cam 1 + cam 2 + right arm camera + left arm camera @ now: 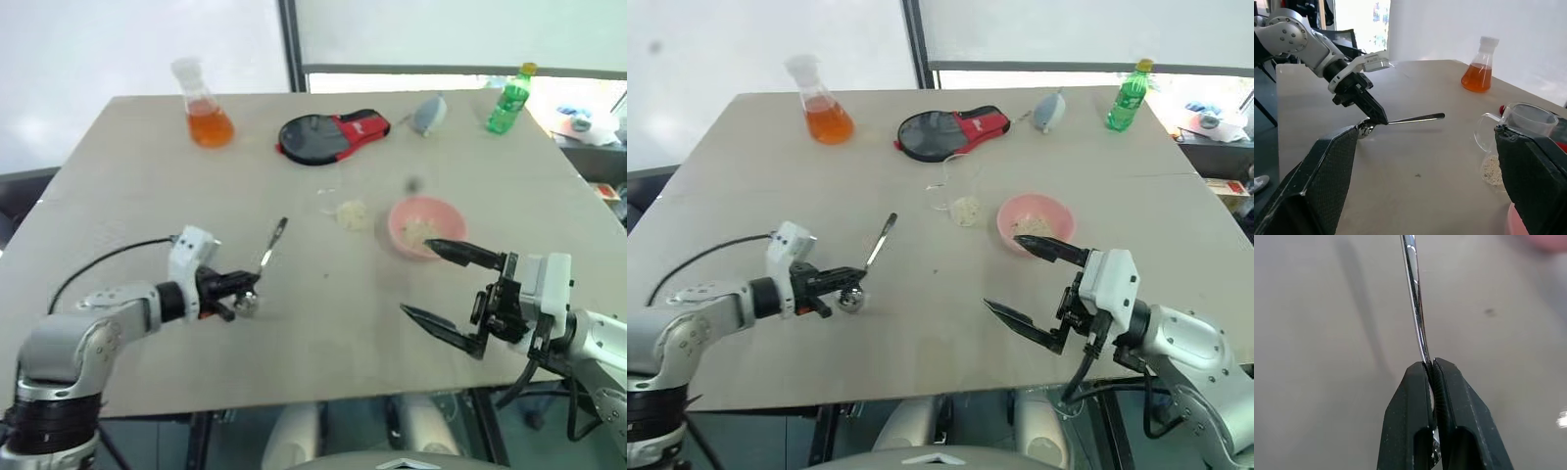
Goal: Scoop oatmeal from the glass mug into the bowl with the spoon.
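Gripping the spoon (872, 253) near its bowl end, handle pointing toward one o'clock, the left gripper (854, 278) is clamped tight on the metal; a regrip on the handle looks wise before scooping. At centre, the glass mug (960, 198) holds oatmeal (967, 210) beside the bowl (1058, 211). The right gripper (1029, 288) hovers with fingers wide apart, empty.

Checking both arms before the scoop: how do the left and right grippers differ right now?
The left gripper is shut on the spoon, pinching it near its bowl end; the right gripper is open wide and holds nothing. The left sits over bare table; the right hangs beside the bowl and mug. Both have black fingers.
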`<action>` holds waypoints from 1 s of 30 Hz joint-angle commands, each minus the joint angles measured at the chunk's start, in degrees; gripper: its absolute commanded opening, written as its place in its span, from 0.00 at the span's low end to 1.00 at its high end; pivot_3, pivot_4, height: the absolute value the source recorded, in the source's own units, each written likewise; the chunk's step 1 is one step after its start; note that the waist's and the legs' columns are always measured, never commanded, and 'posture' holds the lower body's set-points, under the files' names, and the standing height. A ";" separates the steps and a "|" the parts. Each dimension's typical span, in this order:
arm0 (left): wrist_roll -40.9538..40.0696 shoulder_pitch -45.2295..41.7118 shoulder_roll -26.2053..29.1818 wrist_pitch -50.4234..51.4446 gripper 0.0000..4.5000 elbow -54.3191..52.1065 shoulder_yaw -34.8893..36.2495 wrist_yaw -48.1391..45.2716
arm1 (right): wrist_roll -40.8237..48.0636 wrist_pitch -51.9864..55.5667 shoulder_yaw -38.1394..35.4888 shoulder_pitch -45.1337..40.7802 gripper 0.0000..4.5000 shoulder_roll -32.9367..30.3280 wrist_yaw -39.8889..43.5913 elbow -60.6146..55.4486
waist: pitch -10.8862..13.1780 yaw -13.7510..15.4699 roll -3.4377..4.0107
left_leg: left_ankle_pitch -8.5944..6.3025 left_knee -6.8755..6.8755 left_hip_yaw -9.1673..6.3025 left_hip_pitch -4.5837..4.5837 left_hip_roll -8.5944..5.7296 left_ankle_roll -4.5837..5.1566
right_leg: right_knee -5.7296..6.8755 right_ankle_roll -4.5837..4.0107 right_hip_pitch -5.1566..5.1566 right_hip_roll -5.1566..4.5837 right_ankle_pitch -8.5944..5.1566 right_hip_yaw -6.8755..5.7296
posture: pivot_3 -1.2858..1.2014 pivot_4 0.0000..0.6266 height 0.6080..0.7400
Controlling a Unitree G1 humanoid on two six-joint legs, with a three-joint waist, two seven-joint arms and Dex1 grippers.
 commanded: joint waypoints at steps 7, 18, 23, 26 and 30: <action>54.61 6.65 20.85 -40.52 0.00 13.02 -21.99 21.02 | 0.26 -2.14 2.01 -1.93 1.00 1.95 2.45 0.70 | 0.24 0.08 -0.23 | 0.00 -0.22 0.17 -0.06 0.00 0.00 | -0.13 -0.03 -0.13 -0.08 -0.01 0.12 | 0.52 0.24 1.00; 34.49 10.71 2.78 -30.63 0.56 -0.60 -9.82 5.68 | 0.68 -0.59 1.45 -2.44 1.00 1.13 1.31 -0.69 | 0.24 1.37 -0.04 | -0.01 -0.30 0.18 -0.15 -0.02 0.02 | -0.16 0.00 -0.18 -0.44 -0.01 -0.07 | 0.52 0.24 1.00; 19.48 4.29 13.27 -27.51 0.56 9.28 -0.19 -17.76 | 2.22 1.14 3.40 -3.53 1.00 2.15 -0.13 -2.12 | 0.47 1.02 -0.29 | -0.01 -0.30 0.05 -0.07 0.10 0.01 | -0.05 -0.06 -0.21 -0.11 -0.05 -0.31 | 0.52 0.24 1.00; 20.75 -6.35 19.23 -32.45 0.56 24.32 -5.73 -27.23 | 1.08 0.60 3.78 -2.49 1.00 1.83 0.99 -1.49 | 0.52 1.17 -0.34 | 0.00 -0.30 -0.06 -0.14 0.13 0.00 | 0.02 -0.20 -0.31 -0.01 -0.13 -0.43 | 0.52 0.24 1.00; 31.34 -23.54 19.76 -44.32 0.56 45.23 -18.69 -35.29 | 0.49 0.65 3.99 -2.76 1.00 2.75 -0.38 -2.06 | 0.52 1.27 -0.35 | 0.00 -0.30 0.07 -0.27 -0.01 0.00 | -0.02 -0.21 -0.36 -0.03 -0.11 -0.36 | 0.52 0.24 1.00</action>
